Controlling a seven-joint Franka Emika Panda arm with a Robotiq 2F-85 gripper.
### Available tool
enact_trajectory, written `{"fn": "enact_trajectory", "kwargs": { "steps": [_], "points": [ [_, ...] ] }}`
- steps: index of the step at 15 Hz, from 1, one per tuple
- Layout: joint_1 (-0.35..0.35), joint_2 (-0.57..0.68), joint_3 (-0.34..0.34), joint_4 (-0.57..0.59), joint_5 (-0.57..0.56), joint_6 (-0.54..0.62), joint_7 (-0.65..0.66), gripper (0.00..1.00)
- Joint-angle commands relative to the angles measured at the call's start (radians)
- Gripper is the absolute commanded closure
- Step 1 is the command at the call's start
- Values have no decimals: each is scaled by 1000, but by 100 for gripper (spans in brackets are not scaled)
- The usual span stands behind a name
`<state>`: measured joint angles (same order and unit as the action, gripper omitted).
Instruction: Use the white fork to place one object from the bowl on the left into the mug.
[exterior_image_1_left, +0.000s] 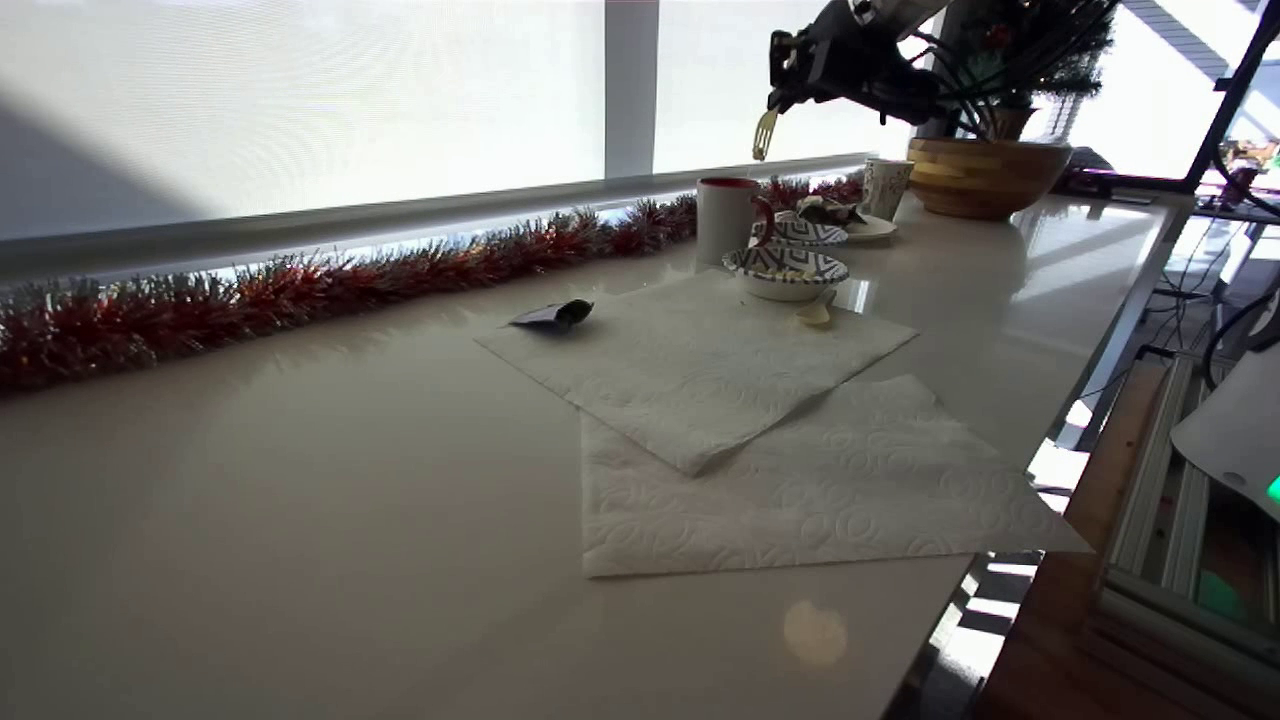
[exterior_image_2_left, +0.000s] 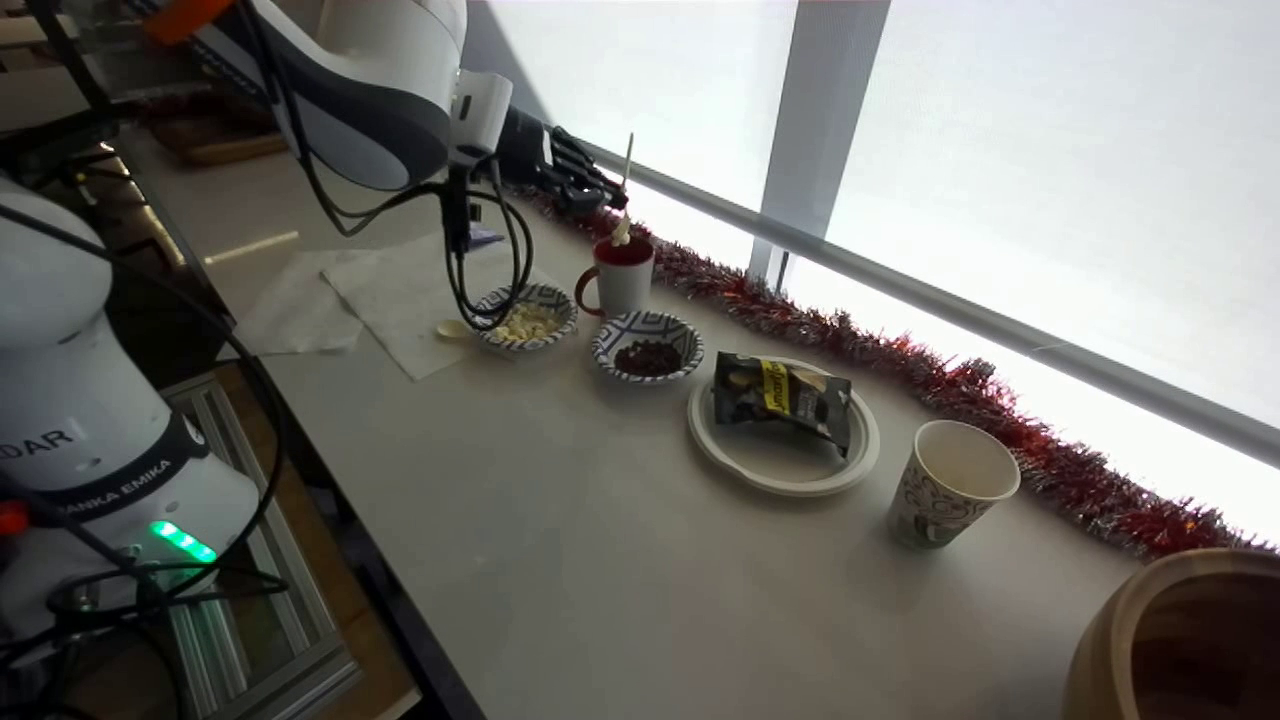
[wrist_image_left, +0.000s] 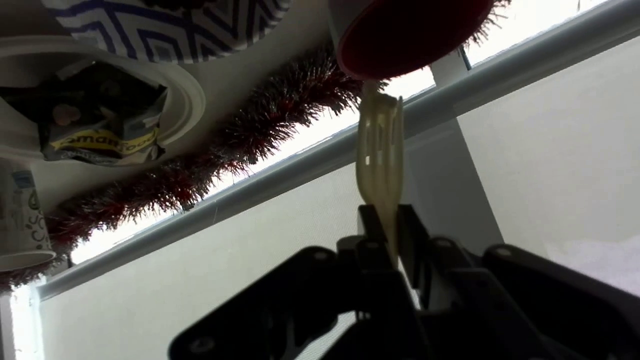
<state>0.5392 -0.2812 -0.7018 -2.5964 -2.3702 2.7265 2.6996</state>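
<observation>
While gripping the handle of the white fork in the clenched gripper, holds it tines down just above the rim of the mug, carrying a pale piece on the tips. Has the mug close to the window-side edge of the bench. Farther in from that edge, near the mug, has a bowl of pale bits and a bowl of dark bits. Has red tinsel along the edge itself.

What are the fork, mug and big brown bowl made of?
Fork: probably smooth plastic; it looks pale and slightly see-through.
Mug: perhaps glazed ceramic; its white wall and red inside look smooth.
Big brown bowl: seemingly smooth wood, in lighter and darker bands.
</observation>
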Motion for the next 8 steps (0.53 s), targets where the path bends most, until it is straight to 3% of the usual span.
{"fn": "enact_trajectory", "kwargs": {
  "steps": [1,4,8],
  "points": [
    [8,12,-33,41,56,106,40,97],
    [12,23,-74,69,83,178,67,97],
    [91,-14,-199,91,161,268,16,97]
  ]
}}
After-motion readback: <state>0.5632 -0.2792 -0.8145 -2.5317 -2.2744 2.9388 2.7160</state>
